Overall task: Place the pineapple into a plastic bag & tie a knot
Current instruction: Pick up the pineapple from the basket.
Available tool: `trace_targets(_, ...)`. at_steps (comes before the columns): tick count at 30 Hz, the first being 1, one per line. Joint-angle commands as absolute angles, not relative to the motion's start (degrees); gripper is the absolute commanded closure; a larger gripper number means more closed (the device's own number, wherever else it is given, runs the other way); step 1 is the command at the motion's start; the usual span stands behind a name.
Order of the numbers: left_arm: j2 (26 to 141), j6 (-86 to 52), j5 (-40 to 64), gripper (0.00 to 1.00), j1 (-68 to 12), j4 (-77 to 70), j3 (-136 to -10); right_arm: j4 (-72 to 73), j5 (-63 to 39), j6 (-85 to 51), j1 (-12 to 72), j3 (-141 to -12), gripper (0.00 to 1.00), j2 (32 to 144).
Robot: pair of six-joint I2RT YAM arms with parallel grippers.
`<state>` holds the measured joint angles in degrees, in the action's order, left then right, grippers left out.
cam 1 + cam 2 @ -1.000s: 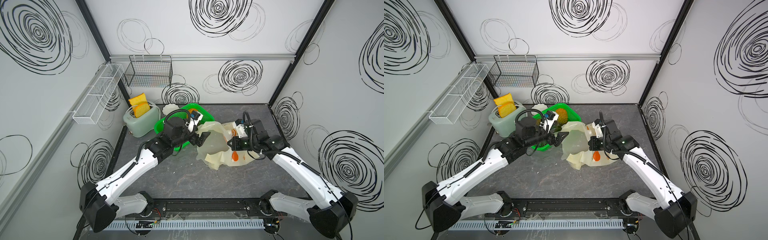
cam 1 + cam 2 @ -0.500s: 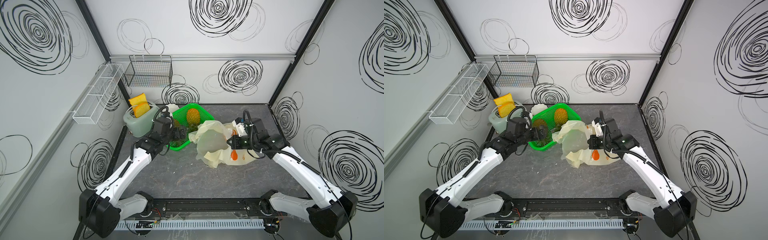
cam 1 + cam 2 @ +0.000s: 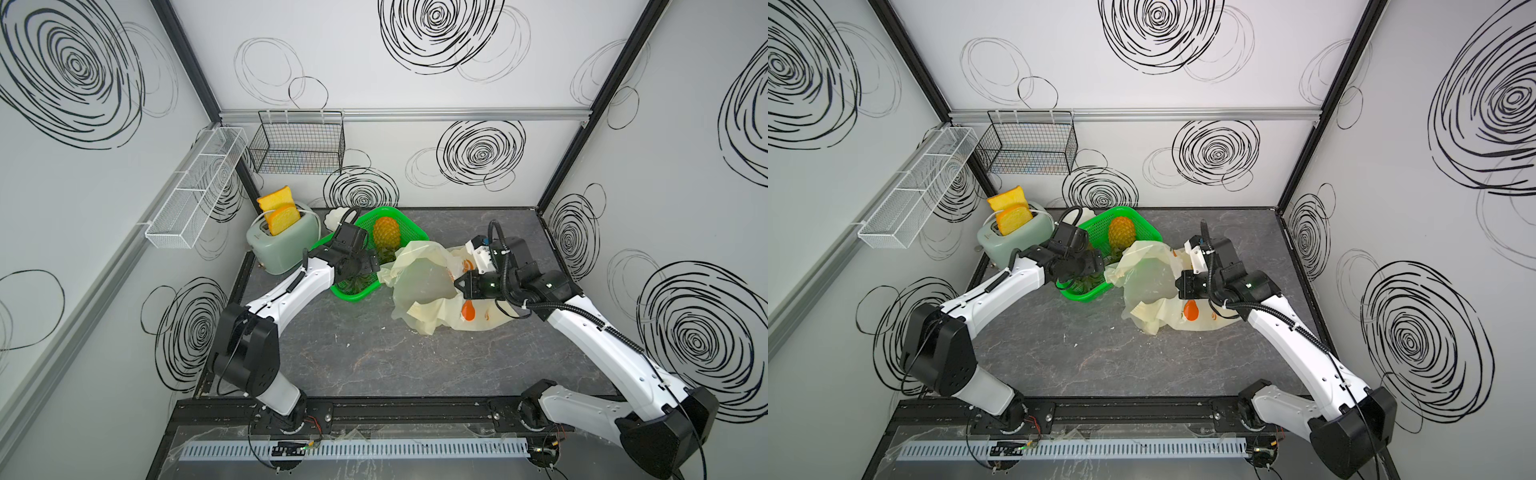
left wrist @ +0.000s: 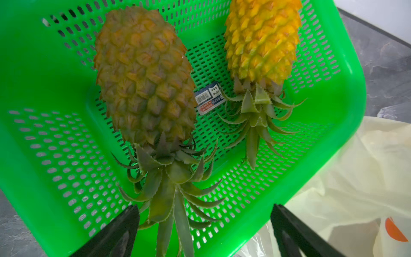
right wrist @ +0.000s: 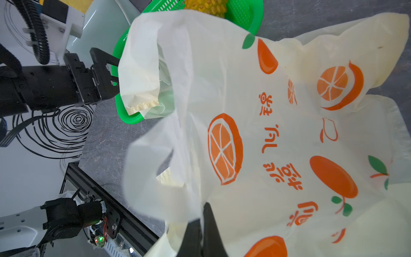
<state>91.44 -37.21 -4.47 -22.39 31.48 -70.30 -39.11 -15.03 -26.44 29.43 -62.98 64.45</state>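
At the table's [image 3: 353,353] 11 o'clock, the green basket [image 3: 353,293] holds two fruits side by side, a dull brownish pineapple [image 4: 144,84] and a bright yellow pineapple [image 4: 260,44], crowns pointing towards 6 o'clock. The left pincer [image 4: 204,211] hovers over the brownish one's leaves, jaws wide, gripping nothing. Just beside the basket, at its 3 o'clock, the plastic bag [image 3: 419,282] lies crumpled. The right pincer [image 3: 459,286] is clamped on the bag's 3 o'clock edge and holds that edge raised off the table.
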Motion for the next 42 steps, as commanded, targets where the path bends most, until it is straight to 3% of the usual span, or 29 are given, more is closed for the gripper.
trace_targets(1, 93.03, -39.88, -7.52, 0.03, -22.49, 34.31, -72.07, -37.98, -14.94, -27.07, 29.26, -62.27, 1.00, 63.55)
trace_targets(24, 104.07, -39.11, -11.79, 0.02, -23.99, 29.82, -70.49, -37.10, -15.75, -27.16, 29.21, -61.17, 1.00, 64.18)
trace_targets(33, 103.37, -37.37, -16.05, 0.22, -23.95, 28.79, -69.46, -36.78, -15.90, -27.16, 29.23, -60.93, 1.00, 63.90)
trace_targets(42, 101.84, -36.21, -17.09, 0.55, -22.84, 26.87, -67.09, -36.70, -16.04, -27.16, 29.26, -61.21, 1.00, 63.90)
